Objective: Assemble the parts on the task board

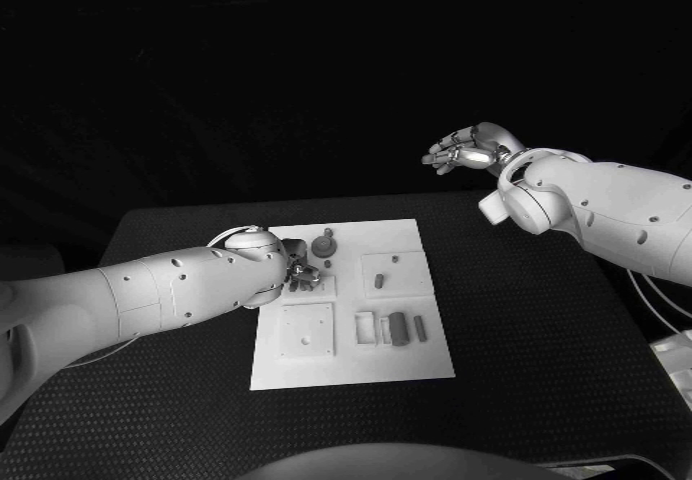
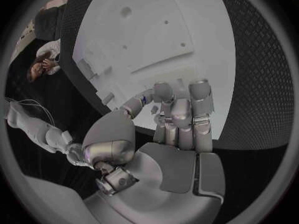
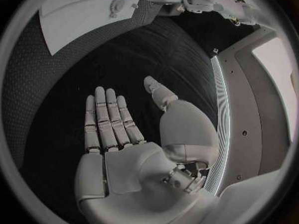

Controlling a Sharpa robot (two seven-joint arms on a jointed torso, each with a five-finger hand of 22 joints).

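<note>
Left hand [image 1: 299,272] sat low over the upper-left part of the task board [image 1: 353,362], fingers curled down toward the board. Left wrist view showed the fingers [image 2: 201,104] bent together above the white plate [image 2: 156,30]; couldn't tell whether anything was pinched under them. Right hand [image 1: 464,151] was raised well off the board, beyond the table's [image 1: 548,330] far right corner, fingers loosely spread, nothing in it; right wrist view confirmed a flat empty palm [image 3: 115,129] over the black backdrop beyond the table. Board lay mid-table. Square tray section [image 1: 307,331] sat at its lower left. Small parts [image 1: 397,328] stood in a row just right of that. One upright part [image 1: 325,243] stood near the top edge, just beside the left hand. Another small part [image 1: 378,281] lay near board centre.
</note>
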